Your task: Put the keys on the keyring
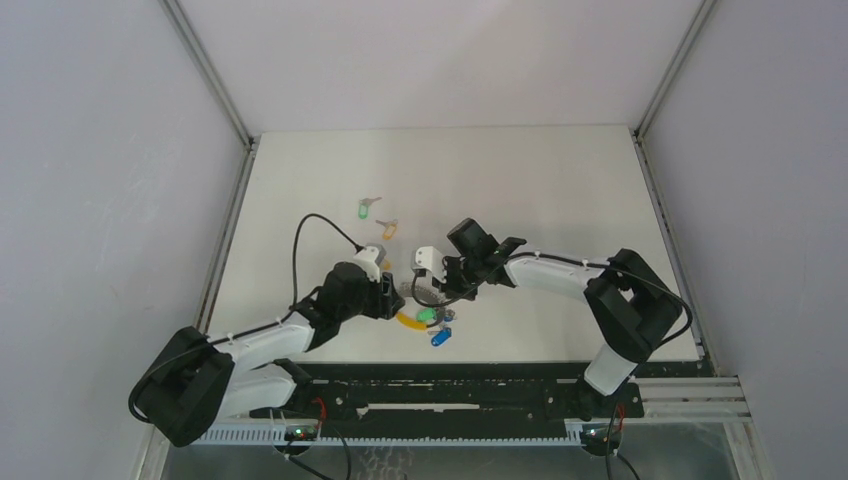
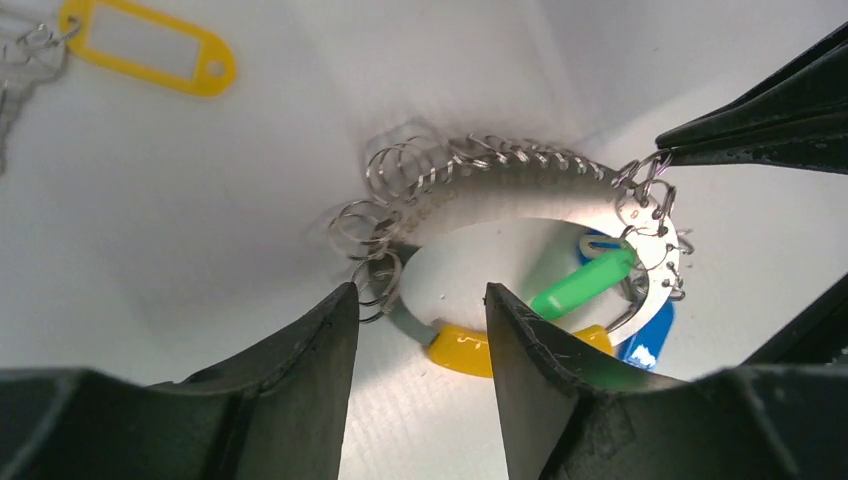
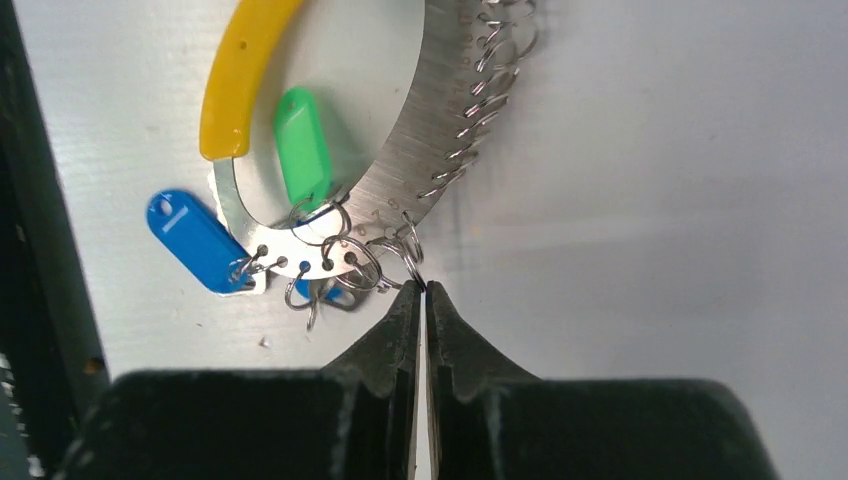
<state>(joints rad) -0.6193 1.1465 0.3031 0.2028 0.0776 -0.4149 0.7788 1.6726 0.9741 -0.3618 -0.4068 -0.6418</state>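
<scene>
Near the front middle of the table [image 1: 560, 180], between your two arms, lies the keyring [image 3: 420, 130]. It is a flat crescent band of brushed silver metal, punched with holes along its outer edge. The holes carry small wire split rings [image 3: 480, 110]. A smooth yellow plastic sleeve [image 3: 240, 75] covers one stretch of the band. A glossy green oval tag [image 3: 303, 145] and a blue tag [image 3: 195, 240] hang from rings near its end.

Your right gripper [image 3: 425, 288] is pinched fully together, its black wedge tips meeting right at one of those wire rings. You cannot tell whether the wire is actually nipped. Your left gripper [image 2: 420, 288] stands released. Its matte black fingers are parted to either side of the band where grey metal meets the yellow sleeve, and bare table shows between them.

Farther back, well apart from the keyring, you have a green-tagged key [image 1: 364, 212] and an orange-tagged key [image 1: 389, 230] lying near each other. The left wrist view catches a yellow-orange tag [image 2: 150, 50], an open oval frame, with silver metal beside it at the picture's edge.

The tabletop is matte white with a fine woven grain. Pale grey panels [image 1: 90, 180] wall it on three sides, joined by aluminium posts [image 1: 205, 65].
</scene>
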